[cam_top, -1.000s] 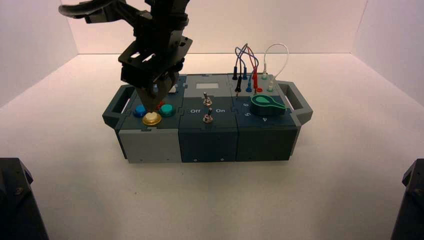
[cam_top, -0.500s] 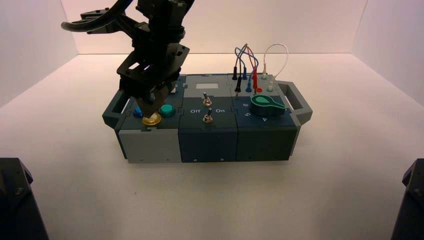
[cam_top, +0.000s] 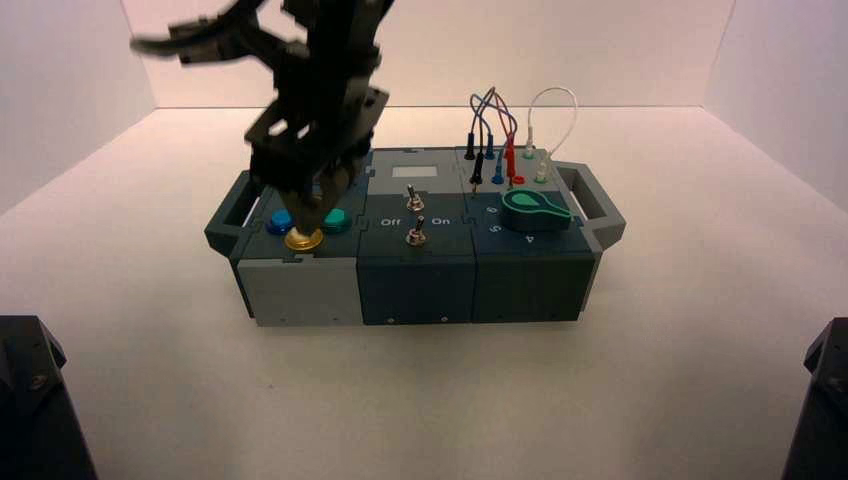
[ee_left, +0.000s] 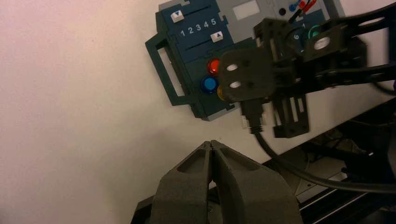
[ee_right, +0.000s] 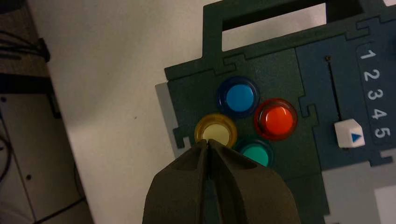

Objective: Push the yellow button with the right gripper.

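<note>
The yellow button (cam_top: 303, 239) sits at the front of a cluster of round buttons on the left end of the box (cam_top: 300, 288). My right gripper (cam_top: 309, 217) reaches across from above, shut, its point just over the button's rear edge. In the right wrist view the shut tips (ee_right: 208, 142) overlap the near rim of the yellow button (ee_right: 215, 130); I cannot tell whether they touch it. My left gripper (ee_left: 211, 143) is shut and empty, held well off the box's left end.
Blue (ee_right: 239, 96), red-orange (ee_right: 276, 119) and teal (ee_right: 256, 153) buttons crowd the yellow one. A white slider knob (ee_right: 349, 134) sits by 4 and 5. Two toggle switches (cam_top: 415, 218), a green knob (cam_top: 533, 210) and plugged wires (cam_top: 500, 130) lie to the right.
My right gripper has barely moved and its point stays over the yellow button. The box has not moved.
</note>
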